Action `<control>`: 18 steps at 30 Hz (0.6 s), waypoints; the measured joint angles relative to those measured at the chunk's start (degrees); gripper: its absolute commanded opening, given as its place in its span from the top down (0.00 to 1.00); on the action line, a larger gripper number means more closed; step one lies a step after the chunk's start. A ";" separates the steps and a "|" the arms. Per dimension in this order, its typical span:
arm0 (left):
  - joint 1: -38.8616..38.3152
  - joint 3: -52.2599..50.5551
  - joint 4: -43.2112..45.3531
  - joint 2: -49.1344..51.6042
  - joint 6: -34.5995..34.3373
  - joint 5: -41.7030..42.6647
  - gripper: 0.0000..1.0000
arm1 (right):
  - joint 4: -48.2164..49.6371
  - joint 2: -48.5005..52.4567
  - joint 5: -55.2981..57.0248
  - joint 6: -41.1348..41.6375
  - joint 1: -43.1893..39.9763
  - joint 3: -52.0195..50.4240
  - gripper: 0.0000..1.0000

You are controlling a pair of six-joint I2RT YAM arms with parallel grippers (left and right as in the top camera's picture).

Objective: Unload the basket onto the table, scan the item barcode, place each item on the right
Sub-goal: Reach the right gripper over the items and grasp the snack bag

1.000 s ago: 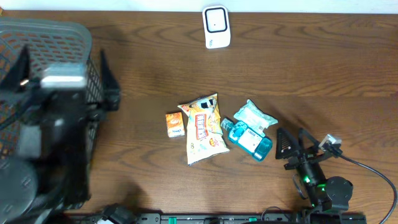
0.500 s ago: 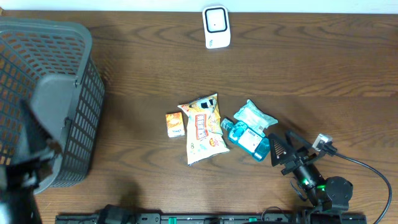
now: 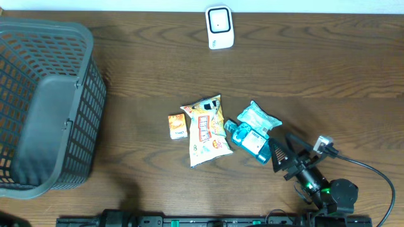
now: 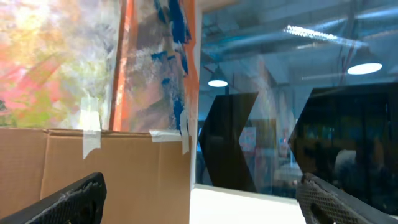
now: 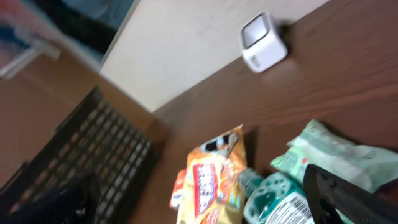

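Four items (image 3: 208, 129) cluster robot-side of the white scanner (image 3: 219, 27), teal bottle (image 3: 251, 141) nearest the right tool (image 3: 276, 156), which gapes wide, holding nothing. Probably the bottle's next: straddle its body squarely, barcode kept uncovered, before closing.

Mine is a mock shop checkout: basket (image 3: 88, 101), scanner (image 3: 219, 27) and snack packs (image 3: 205, 129) on a wooden tabletop (image 3: 328, 75) (cardboard box (image 4: 112, 168) and ceiling lamps (image 4: 364, 67) beyond hint at a workshop).
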 measured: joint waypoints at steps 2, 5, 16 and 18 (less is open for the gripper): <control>0.00 -0.02 -0.04 -1.14 -0.17 0.17 0.02 | 0.00 0.00 -2.54 -0.52 0.00 0.00 0.01; 0.00 -0.02 -0.04 -2.95 -0.20 0.35 0.02 | 0.04 0.00 -6.01 -1.14 0.00 0.00 0.01; 0.00 -0.24 -0.09 -10.05 -0.37 0.39 0.02 | 0.96 0.00 -13.66 -1.55 0.00 6.51 0.01; 0.00 -0.26 -0.04 -11.32 -0.39 0.37 0.02 | 0.83 0.11 -14.53 -1.55 0.00 9.53 0.01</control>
